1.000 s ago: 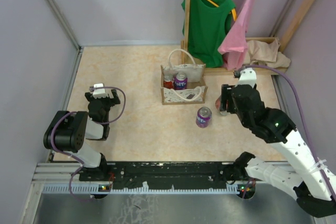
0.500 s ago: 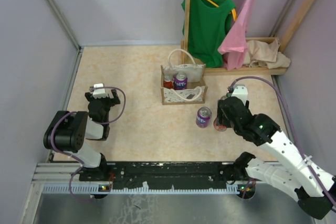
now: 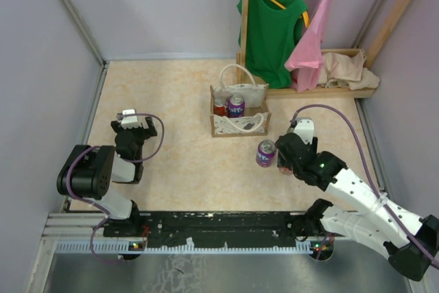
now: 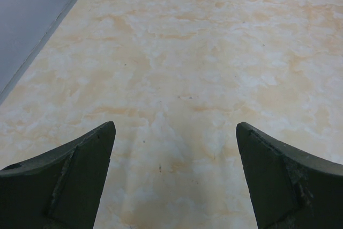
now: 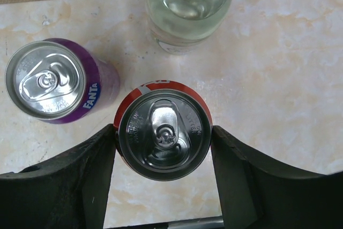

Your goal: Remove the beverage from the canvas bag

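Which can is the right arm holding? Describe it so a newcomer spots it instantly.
Start at the canvas bag mid-table, then come toward the arms to the right gripper. Between its jaws is the red can, beside a purple Fanta can and a clear bottle; it alone outside the bag is red.

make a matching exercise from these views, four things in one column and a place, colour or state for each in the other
1 red can
2 Fanta can
3 bottle
4 left gripper

a open, above the table
b purple side
c see-through
d between the right gripper's fingers

Pairs: 1-d, 2-b, 3-c, 4-a
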Tool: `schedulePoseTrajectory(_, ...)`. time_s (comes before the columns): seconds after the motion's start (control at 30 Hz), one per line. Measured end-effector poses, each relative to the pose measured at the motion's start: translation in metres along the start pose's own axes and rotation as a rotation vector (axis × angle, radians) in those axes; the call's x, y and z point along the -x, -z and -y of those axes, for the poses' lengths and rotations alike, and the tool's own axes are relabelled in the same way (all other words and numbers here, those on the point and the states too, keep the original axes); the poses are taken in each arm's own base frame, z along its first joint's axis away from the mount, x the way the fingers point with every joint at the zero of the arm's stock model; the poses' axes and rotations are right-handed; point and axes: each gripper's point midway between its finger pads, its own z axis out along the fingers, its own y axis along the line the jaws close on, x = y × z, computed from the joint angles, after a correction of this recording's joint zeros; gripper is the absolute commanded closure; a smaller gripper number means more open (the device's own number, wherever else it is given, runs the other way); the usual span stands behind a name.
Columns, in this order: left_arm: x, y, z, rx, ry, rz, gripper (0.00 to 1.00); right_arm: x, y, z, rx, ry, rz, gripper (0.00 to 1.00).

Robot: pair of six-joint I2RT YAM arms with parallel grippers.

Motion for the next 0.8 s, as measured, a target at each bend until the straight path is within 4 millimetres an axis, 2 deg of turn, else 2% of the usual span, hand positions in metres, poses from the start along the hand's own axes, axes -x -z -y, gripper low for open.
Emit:
schedulePoseTrajectory(0.3,0.000,0.000,0.000,0.000,0.000,0.000,0.00,0.007,-0.006,-0.002,-0.017,-0.015,0.037,1.00)
schedulePoseTrajectory(0.63,0.000,0.000,0.000,0.000,0.000,0.000,0.00,-0.013,-0.020,-0.003,-0.041,0.028,-0.025,1.00)
schedulePoseTrajectory(0.73,0.000,0.000,0.000,0.000,0.000,0.000,0.00,-0.015,-0.022,-0.005,-0.041,0.031,-0.032,0.57)
schedulePoseTrajectory(0.8,0.000,0.000,0.000,0.000,0.000,0.000,0.00,-0.016,-0.023,-0.006,-0.042,0.030,-0.037,0.39)
